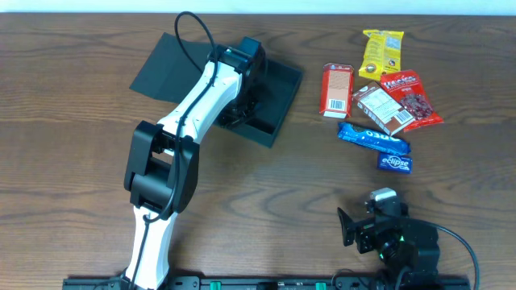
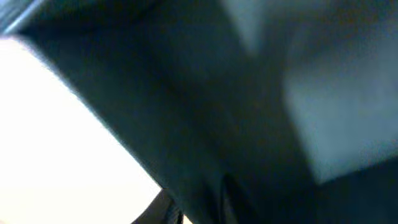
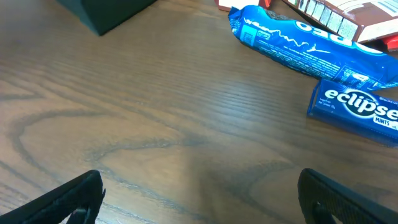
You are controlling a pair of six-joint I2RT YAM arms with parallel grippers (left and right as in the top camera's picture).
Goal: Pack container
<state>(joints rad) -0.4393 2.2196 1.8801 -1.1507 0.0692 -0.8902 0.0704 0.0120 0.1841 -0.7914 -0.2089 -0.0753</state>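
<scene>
The dark container (image 1: 278, 101) lies open at the back left of the table, its flap lid (image 1: 165, 68) folded out to the left. My left gripper (image 1: 239, 109) reaches down into the container, and its jaws are hidden by the wrist. The left wrist view shows a blurred dark wall of the container (image 2: 261, 112) beside a bright white area. My right gripper (image 3: 205, 202) is open and empty, low over bare wood at the front right (image 1: 364, 228). A corner of the container (image 3: 106, 12) shows in the right wrist view.
Snacks lie at the back right: a yellow packet (image 1: 381, 52), an orange box (image 1: 337, 90), a red packet (image 1: 413, 98), a brown box (image 1: 383, 109), a blue Oreo pack (image 1: 372, 138) (image 3: 298, 43) and a blue Eclipse mints box (image 1: 395, 163) (image 3: 357, 109).
</scene>
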